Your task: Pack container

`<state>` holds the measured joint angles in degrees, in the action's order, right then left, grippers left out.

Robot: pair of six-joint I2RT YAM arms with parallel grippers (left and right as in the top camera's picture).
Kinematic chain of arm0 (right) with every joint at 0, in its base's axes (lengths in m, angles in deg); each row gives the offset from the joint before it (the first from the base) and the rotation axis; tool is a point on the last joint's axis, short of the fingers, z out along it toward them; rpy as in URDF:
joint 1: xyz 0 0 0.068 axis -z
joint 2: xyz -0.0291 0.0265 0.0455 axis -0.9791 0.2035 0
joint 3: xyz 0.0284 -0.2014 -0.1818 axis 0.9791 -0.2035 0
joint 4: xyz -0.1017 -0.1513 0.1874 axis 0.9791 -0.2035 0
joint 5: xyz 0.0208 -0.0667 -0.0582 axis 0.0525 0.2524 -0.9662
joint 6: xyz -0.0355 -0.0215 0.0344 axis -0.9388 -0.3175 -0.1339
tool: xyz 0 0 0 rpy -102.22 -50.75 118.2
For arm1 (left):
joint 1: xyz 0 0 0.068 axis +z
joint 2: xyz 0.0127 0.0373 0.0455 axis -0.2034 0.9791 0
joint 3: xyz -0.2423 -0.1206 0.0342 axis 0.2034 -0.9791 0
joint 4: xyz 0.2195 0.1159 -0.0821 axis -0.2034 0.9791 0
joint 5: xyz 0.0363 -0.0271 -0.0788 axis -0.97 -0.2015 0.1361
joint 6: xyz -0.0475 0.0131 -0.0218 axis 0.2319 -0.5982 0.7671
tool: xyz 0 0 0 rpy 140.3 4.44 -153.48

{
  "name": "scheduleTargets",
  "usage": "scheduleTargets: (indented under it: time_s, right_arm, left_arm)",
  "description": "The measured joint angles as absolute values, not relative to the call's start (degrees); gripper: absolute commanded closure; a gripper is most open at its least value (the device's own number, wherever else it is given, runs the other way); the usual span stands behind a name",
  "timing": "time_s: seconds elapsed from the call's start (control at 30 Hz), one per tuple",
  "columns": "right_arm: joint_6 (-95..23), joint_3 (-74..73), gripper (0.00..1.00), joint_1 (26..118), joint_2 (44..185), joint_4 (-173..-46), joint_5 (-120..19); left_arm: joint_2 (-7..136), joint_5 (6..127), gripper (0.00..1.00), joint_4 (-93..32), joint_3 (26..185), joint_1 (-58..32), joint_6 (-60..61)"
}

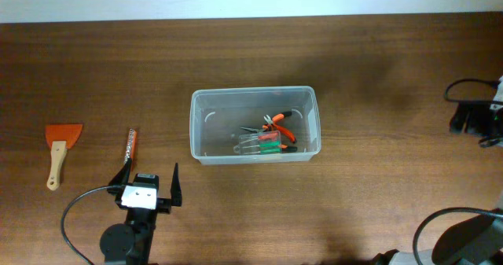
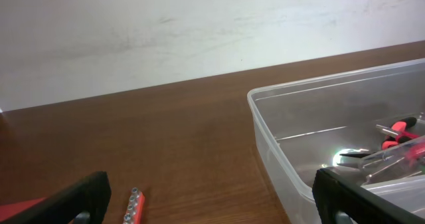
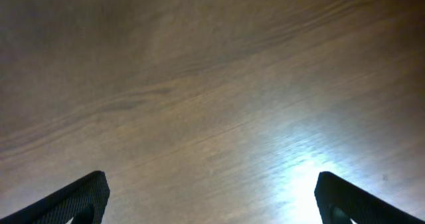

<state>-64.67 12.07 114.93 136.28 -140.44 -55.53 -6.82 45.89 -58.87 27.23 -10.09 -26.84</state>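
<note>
The clear, see-through plastic rectangular tub with rounded corners and a rim (image 1: 193, 127) is seen upright and open-topped at the middle of the overhead view. Its long sides are laid from 9 to 3 o'clock. A few orange- and green-handled hand tools (image 1: 280, 124) are held inside, gathered toward its 4 o'clock corner.

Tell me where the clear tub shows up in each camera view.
Overhead: the tub sits at the centre of the table.
Left wrist: the tub is at the right, cut off by the right and bottom edges.
Right wrist: not in it; only the table shows.
Shared landmark: the red-handled pliers inside the tub, also seen at the far right of the left wrist view.
</note>
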Motion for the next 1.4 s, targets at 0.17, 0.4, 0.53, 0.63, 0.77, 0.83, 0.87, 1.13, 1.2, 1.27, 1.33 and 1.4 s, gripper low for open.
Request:
scheduleTargets:
  time_s: [0.17,0.4,0.53,0.63,0.77,0.83,0.87,1.13,1.2,1.27,1.33,1.4]
  right_arm:
    - [-64.7,6.3,0.01,115.0,136.3,-135.9,-54.5]
    - [-64.7,3.0,0.01,115.0,136.3,-132.8,-54.5]
    - [-64.7,3.0,0.01,115.0,136.3,-132.3,-54.4]
    - [-64.7,3.0,0.01,115.0,136.3,-132.3,-54.3]
    - [-64.7,3.0,0.01,115.0,136.3,-132.3,-54.3]
    - [-64.7,3.0,0.01,115.0,136.3,-132.3,-54.3]
    - [-64.7,3.0,0.01,115.0,136.3,-132.3,-54.3]
    - [-64.7,3.0,0.01,115.0,136.3,-132.3,-54.3]
    - [-64.7,3.0,0.01,115.0,136.3,-132.3,-54.3]
    - [-64.7,3.0,0.01,115.0,136.3,-132.3,-54.3]
    - [-64.7,3.0,0.01,115.0,136.3,-132.3,-54.3]
    - [-64.7,3.0,0.01,115.0,136.3,-132.3,-54.3]
  left_arm:
    - [-6.8,45.9,0.01,-58.8,27.2,-10.1,-26.8]
    - [-6.8,45.9,0.01,-58.9,27.2,-10.1,-26.8]
    - [-6.8,45.9,0.01,-58.9,27.2,-10.1,-26.8]
    - [-6.8,45.9,0.01,-58.9,27.2,-10.1,-26.8]
    - [-6.8,45.9,0.01,-58.9,27.2,-10.1,-26.8]
    - [-6.8,45.9,0.01,-58.9,27.2,-10.1,-26.8]
    - [-6.8,45.9,0.01,-58.9,27.2,-10.1,-26.8]
    - [-6.8,44.1,0.01,-58.7,27.2,-10.1,-26.8]
    - [-6.8,43.6,0.01,-58.7,27.2,-10.1,-26.8]
    - [-6.8,43.3,0.01,-58.7,27.2,-10.1,-26.8]
    - [-6.8,43.3,0.01,-58.7,27.2,-10.1,-26.8]
    - [-6.8,43.3,0.01,-58.7,27.2,-10.1,-26.8]
